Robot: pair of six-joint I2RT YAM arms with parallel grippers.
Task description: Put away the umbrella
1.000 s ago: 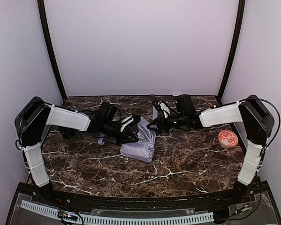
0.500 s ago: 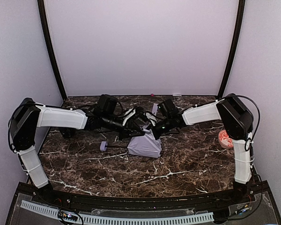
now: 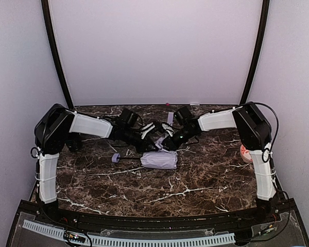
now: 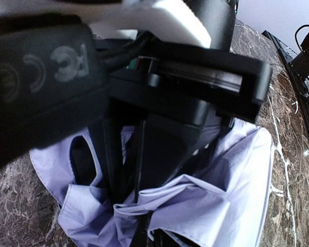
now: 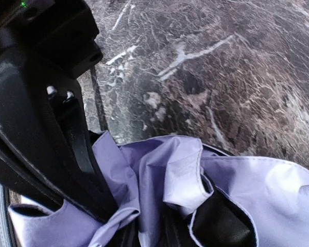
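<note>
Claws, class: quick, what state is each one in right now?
Left claw: closed, tips in the umbrella fabric; grip cannot be told.
Right claw: at the fabric too; open or closed cannot be told.

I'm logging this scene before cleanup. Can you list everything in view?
umbrella: one, pale lavender fabric with black lining, bunched mid-table; its lavender handle sticks out to the left.
patterned disc: one, red and white, right edge of the table, partly hidden behind the right arm.
table: one, dark brown marble with white veins.
left gripper: one, black, shut, fingers down among the fabric folds.
right gripper: one, black, tip at the fabric; open or shut unclear.
</note>
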